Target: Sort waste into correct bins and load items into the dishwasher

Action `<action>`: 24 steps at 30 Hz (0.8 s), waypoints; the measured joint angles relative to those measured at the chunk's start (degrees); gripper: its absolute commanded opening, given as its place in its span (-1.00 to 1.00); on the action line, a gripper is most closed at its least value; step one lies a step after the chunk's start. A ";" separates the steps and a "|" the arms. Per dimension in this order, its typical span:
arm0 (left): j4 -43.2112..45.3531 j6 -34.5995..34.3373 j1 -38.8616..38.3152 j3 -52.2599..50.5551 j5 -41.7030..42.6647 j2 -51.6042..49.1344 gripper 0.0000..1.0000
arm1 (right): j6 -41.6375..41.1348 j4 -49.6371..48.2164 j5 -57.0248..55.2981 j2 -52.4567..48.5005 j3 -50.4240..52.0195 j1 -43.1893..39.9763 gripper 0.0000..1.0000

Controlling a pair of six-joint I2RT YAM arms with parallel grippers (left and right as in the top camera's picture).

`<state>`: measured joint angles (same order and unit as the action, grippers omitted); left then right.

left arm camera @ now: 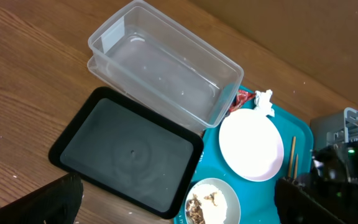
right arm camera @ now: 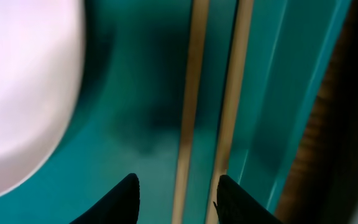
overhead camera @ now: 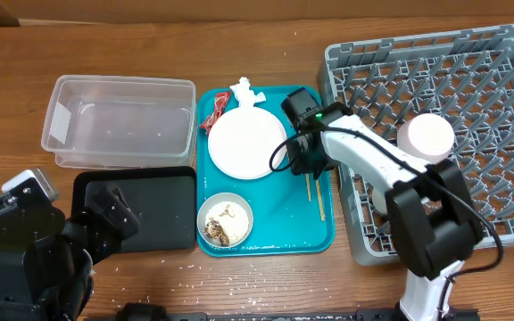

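Two chopsticks (right arm camera: 190, 93) on teal tray (right arm camera: 135, 93); R tool (right arm camera: 178, 186) spread over them, L tool (overhead camera: 116, 212) wide above black tray (overhead camera: 163, 214).

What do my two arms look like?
The right arm has white links, black joint housings, a looping black cable and a lit green light; its fingertips are black and pointed. The left arm is all black with a pale grey block.

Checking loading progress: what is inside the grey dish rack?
Two pale bowls sit in the dish rack. The right arm covers the rack's near left part, so anything beneath it cannot be seen. The chopsticks lie on the teal tray.
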<state>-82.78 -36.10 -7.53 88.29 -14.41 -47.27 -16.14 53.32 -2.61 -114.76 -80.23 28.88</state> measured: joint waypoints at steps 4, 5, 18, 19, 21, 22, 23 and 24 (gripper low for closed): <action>0.02 0.00 0.00 0.00 0.00 0.00 1.00 | 1.03 -1.62 -0.76 -1.36 -0.02 -0.33 -0.37; 0.00 0.00 0.00 0.00 0.00 0.00 1.00 | 1.66 -1.92 -0.59 -1.70 -0.02 -0.39 -0.40; 0.00 0.00 0.00 0.00 0.00 0.00 1.00 | 3.61 4.94 -0.79 -2.80 -2.16 -0.52 -0.92; 0.00 0.00 0.00 0.00 0.00 0.00 1.00 | 3.58 5.86 -0.87 -2.62 -2.82 -0.55 -0.92; 0.00 0.00 0.00 0.00 0.00 0.00 1.00 | 3.58 7.10 -1.25 -1.38 -4.31 -0.61 -0.92; 0.00 0.00 0.00 0.00 0.00 0.00 1.00 | 3.58 7.52 -1.60 0.20 -5.20 -0.68 -0.92; 0.00 0.00 0.00 0.00 0.00 0.00 0.99 | 3.63 7.54 -2.05 2.21 -6.01 -0.74 -0.92; 0.00 0.00 0.00 0.00 0.00 0.00 1.00 | 3.69 7.37 -2.34 4.37 -6.64 -0.85 -0.92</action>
<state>-82.78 -36.10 -7.53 88.29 -14.41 -47.27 -12.45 60.69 -4.95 -110.39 -86.87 28.03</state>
